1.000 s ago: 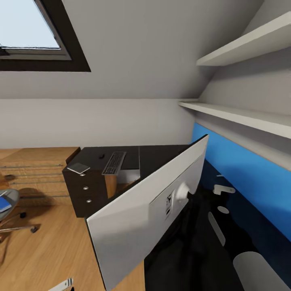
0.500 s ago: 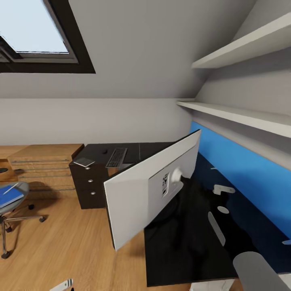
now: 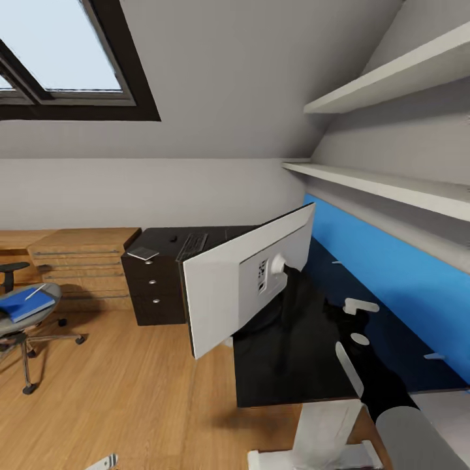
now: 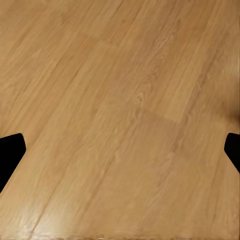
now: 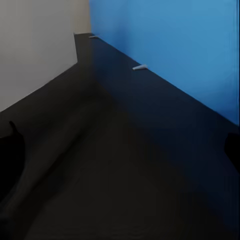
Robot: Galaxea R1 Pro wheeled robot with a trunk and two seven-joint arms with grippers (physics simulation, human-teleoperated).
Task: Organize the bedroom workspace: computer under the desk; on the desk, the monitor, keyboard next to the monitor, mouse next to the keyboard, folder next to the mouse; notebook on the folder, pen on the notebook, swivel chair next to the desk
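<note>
The monitor [image 3: 225,290] stands on the black desk [image 3: 287,375] with its pale back toward me. On the desk's far wing lie the keyboard [image 3: 191,246], the small mouse [image 3: 173,239] and the notebook [image 3: 143,253] at the corner above the drawers. At the far left the swivel chair [image 3: 19,323] carries the blue folder [image 3: 26,305] with the pen [image 3: 36,292] on it. The computer is out of view. My left gripper [image 4: 120,150] is open over bare wood floor. My right gripper [image 5: 122,145] is open above the desk top [image 5: 125,165], beside the blue panel [image 5: 175,45].
A long blue panel [image 3: 391,267] backs the desk under two white shelves [image 3: 391,189]. A light wooden drawer unit [image 3: 85,261] stands left of the desk. Open wood floor [image 3: 130,391] lies between chair and desk. A white desk leg [image 3: 323,431] is near me.
The whole view has shifted: the camera has drawn back, so the chair with the folder has come further into view. The things on the desk have not moved.
</note>
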